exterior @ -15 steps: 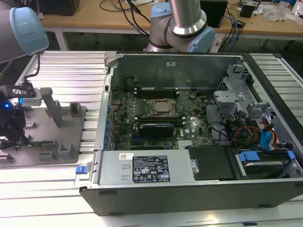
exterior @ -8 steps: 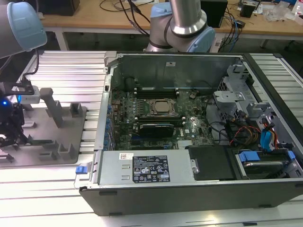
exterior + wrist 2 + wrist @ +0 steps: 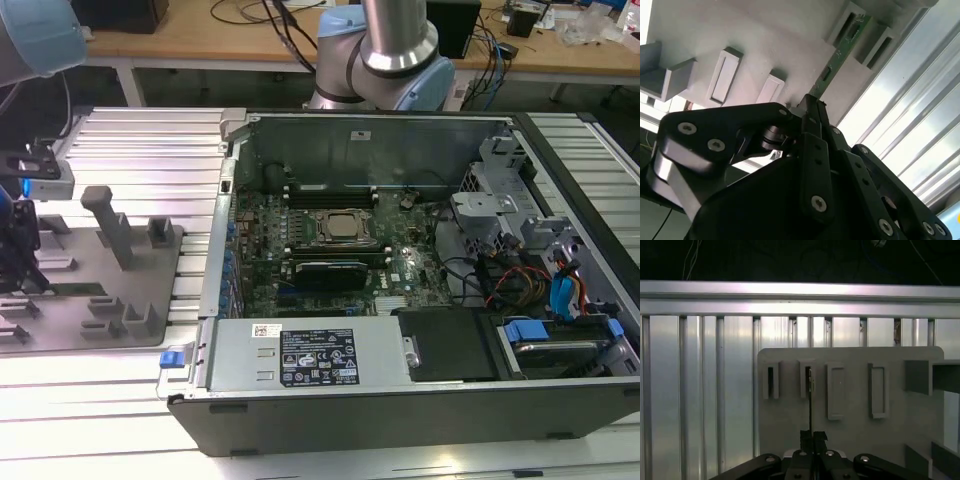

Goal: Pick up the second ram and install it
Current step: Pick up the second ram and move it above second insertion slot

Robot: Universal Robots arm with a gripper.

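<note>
gripper: the gripper (image 3: 812, 106) hangs right over the grey tray (image 3: 765, 35). Its fingers are pressed together on the middle of the stick, and I see no gap on either side, so I'd call that a proper pinch.
second ram: the second ram (image 3: 841, 46) is held on its edge in the air above the tray and runs straight away from the fingertips. Its far end is above two upright slot blocks of the tray.
long axis: it's in line with the gripper's reach. In the first wrist view the stick (image 3: 810, 400) is edge-on, just a thin dark line from the fingertips to that pair of blocks, so the fingers are on its flat faces.
seated or lifted: lifted, it has cleared the tray's slots.
which way it points: in the exterior view one free end points toward the tray's case side.
computer case: the open computer case (image 3: 400, 395) sits well apart from the tray, on the exterior view's right of it. Inside is the motherboard (image 3: 405, 265), with the processor (image 3: 340, 228) in the middle.
</note>
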